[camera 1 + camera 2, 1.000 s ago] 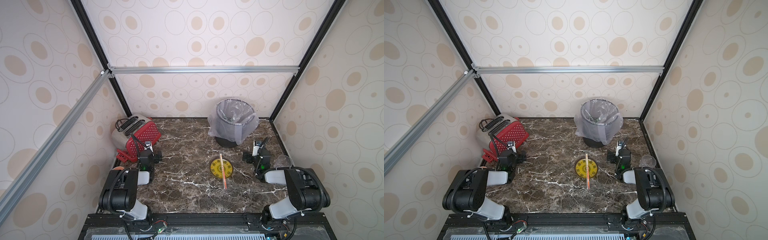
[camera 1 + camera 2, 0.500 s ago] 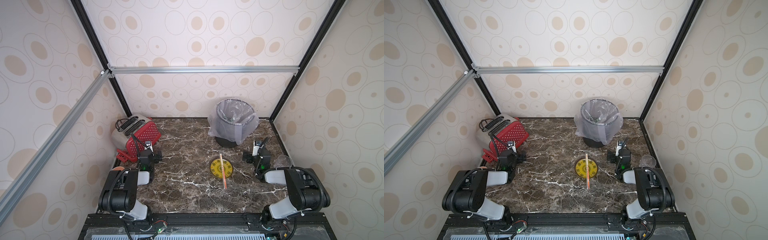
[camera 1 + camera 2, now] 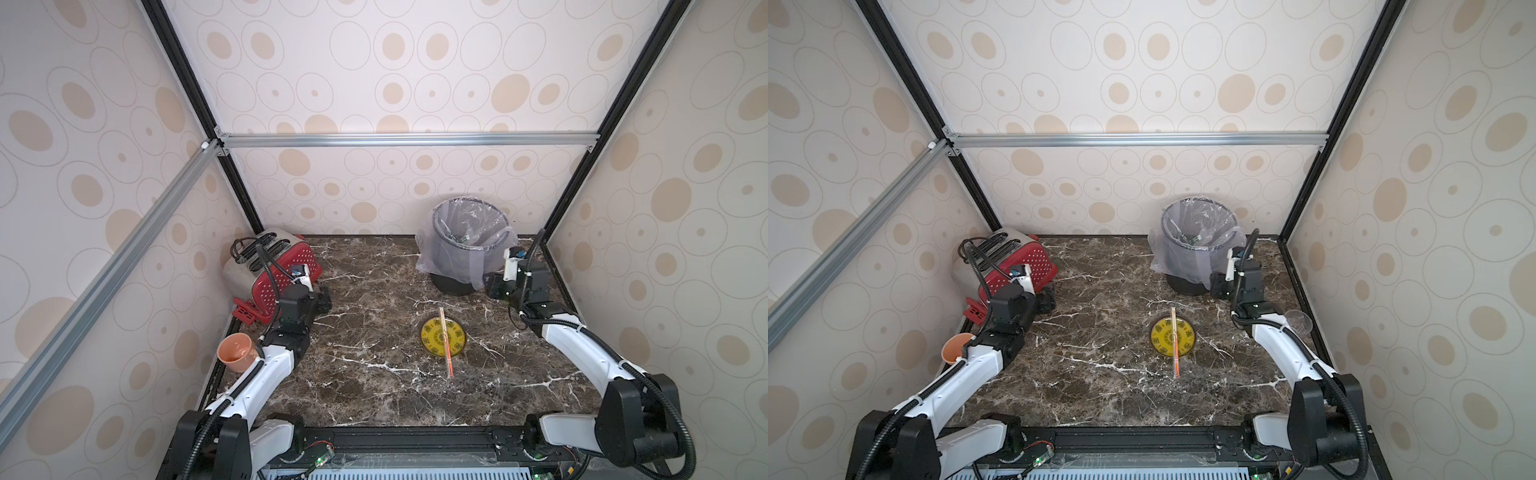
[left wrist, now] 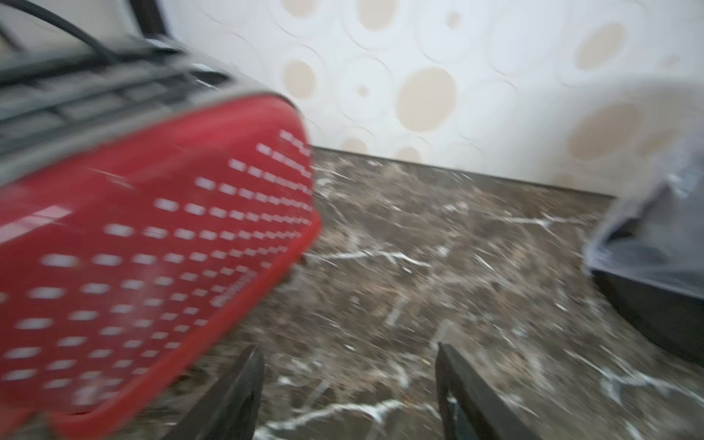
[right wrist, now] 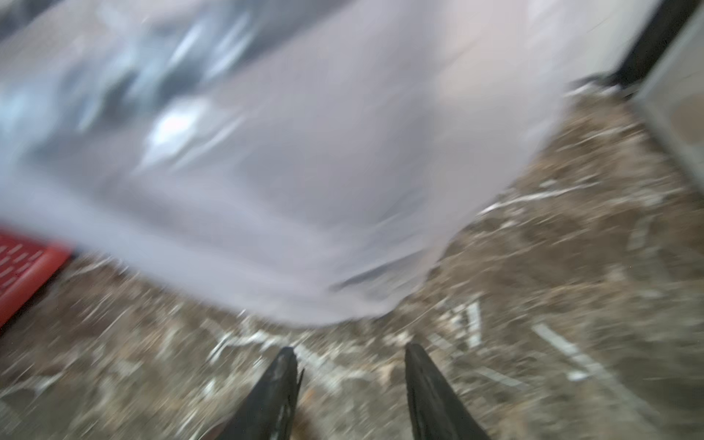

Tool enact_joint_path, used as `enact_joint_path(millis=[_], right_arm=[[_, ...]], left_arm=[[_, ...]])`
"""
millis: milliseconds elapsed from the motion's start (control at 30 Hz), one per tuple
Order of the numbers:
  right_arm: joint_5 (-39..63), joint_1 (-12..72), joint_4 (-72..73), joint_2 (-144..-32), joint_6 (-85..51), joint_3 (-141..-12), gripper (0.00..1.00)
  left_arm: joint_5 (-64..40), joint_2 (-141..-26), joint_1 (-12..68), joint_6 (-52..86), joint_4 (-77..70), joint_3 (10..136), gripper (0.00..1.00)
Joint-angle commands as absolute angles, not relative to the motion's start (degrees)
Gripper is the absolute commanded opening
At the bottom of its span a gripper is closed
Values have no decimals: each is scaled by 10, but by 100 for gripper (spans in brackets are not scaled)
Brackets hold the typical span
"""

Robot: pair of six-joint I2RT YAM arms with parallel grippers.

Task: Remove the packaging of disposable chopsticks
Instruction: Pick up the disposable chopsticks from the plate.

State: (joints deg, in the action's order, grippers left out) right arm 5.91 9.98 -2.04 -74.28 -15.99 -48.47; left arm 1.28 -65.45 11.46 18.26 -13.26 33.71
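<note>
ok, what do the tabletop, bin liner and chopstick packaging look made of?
Tabletop: dark brown marble-look slab, white veins, slight sheen; stone or laminate, can't tell. Bin liner: thin clear plastic film, crinkled, see-through, hanging in folds. Packaging: seemingly thin clear plastic with orange-red print; small in both top views.

I'd call this a robot test booth dressed up as a kitchen. Wallpapered panels (image 3: 415, 62) printed with beige circles hang on black frame posts (image 3: 176, 62) and an aluminium rail (image 3: 395, 139). The marble-patterned counter (image 3: 374, 332) carries a red toaster (image 3: 257, 291) and a grey bin (image 3: 461, 253) lined with a clear bag. An orange cup (image 3: 237, 351) sits against the left wall, and a clear cup (image 3: 1298, 322), I think, by the right one. The white left arm (image 3: 266, 374) and right arm (image 3: 582, 345) are mounted along the front edge.
</note>
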Motion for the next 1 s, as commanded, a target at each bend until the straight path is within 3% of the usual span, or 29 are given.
enact_joint_path(millis=[0,167,333,767,967], right_arm=[[145,157,-163,-731,-222,-459,49],[191,218,-167,-759,-261,-427,47],[196,231,-176,-804,-260,-428,44],[207,243,-128,-891,-275,-430,36],[208,245,-120,-900,-277,-432,22]], left_arm=[[-116,-687,177,237,-118,376,70],[-233,-763,233,273,-221,393,69],[-285,-822,259,269,-241,431,62],[-291,-843,263,273,-242,446,61],[-289,-847,263,270,-232,452,61]])
